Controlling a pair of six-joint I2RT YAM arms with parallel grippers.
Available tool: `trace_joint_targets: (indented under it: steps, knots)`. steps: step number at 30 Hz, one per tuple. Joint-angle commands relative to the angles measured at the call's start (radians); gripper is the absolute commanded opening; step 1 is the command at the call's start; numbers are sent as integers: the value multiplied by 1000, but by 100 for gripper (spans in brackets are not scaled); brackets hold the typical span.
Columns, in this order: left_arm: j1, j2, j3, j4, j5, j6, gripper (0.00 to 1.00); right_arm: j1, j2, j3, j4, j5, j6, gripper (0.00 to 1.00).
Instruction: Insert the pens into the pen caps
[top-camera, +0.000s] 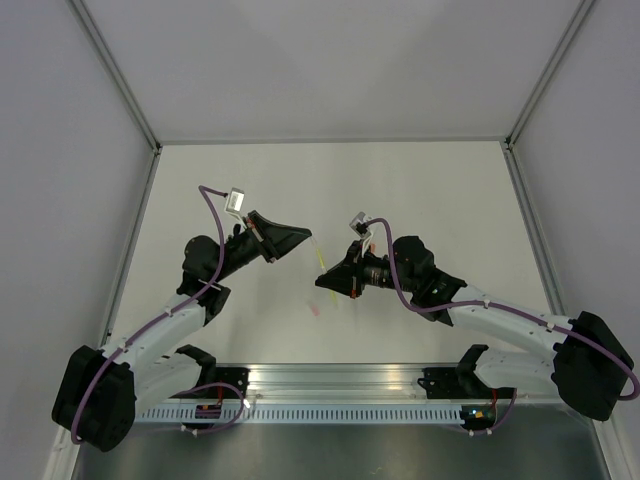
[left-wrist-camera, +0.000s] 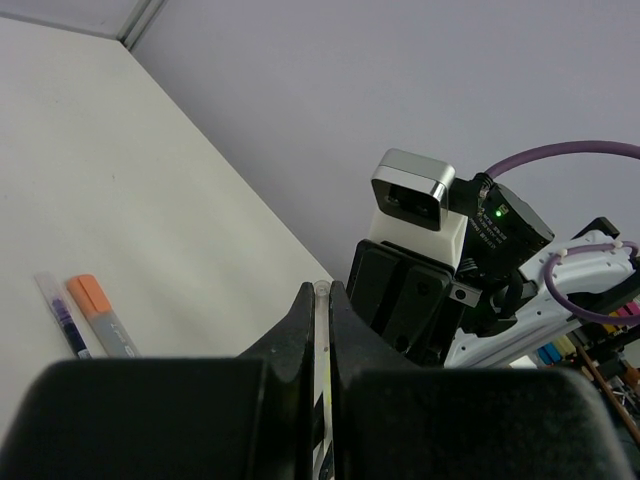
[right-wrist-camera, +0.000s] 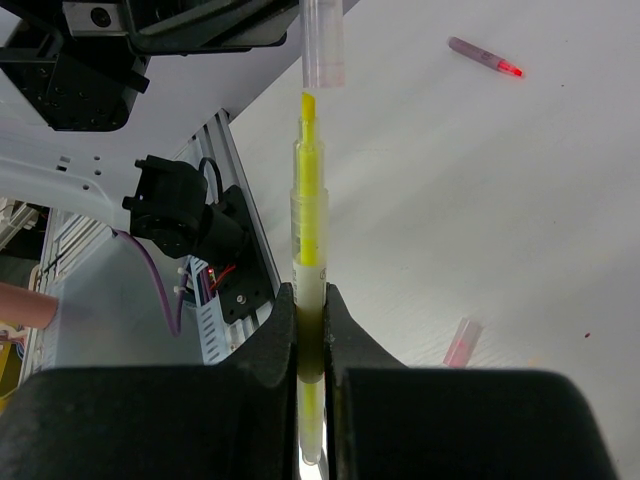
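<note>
Over the white table (top-camera: 430, 190), the two arms meet tip to tip. The left gripper (left-wrist-camera: 320, 300) has its fingers (left-wrist-camera: 297, 325) clamped tight on a clear cap (left-wrist-camera: 322, 292), which pokes out just past the fingertips. The right gripper (right-wrist-camera: 308, 300) is closed on the barrel of the yellow pen (right-wrist-camera: 308, 220), held in the air with most of its length standing out from the fingers (right-wrist-camera: 275, 335).

From the right wrist we see the pen's yellow tip just short of the cap's open mouth and slightly to one side of its centre. We cannot tell whether the two touch. The tip is not yet inside the cap.

In the top view the pen shows as a yellow streak between the two black grippers, near the middle of the table.

Other pieces lie on the table. A pink cap (right-wrist-camera: 462, 342) rests on its side near the right gripper. A pink pen (right-wrist-camera: 485, 57) with a red tip lies well apart from it. From the left wrist we see a purple pen (left-wrist-camera: 62, 315) and a grey pen (left-wrist-camera: 100, 312) with an orange tip lying side by side, just beside each other.
</note>
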Motion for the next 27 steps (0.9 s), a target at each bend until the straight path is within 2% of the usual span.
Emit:
trace_joint_targets:
  steps: [1, 15, 27]
  knots:
    - [0, -15, 27, 13, 11, 28, 2, 5, -28, 22, 32, -10, -14, 0]
    - [-49, 11, -19, 80, 113, 39, 2, 5, -17, 25, 35, 2, -14, 0]
    - [-74, -10, -35, -75, 122, 131, 2, 3, -32, 25, 16, 25, -28, 0]
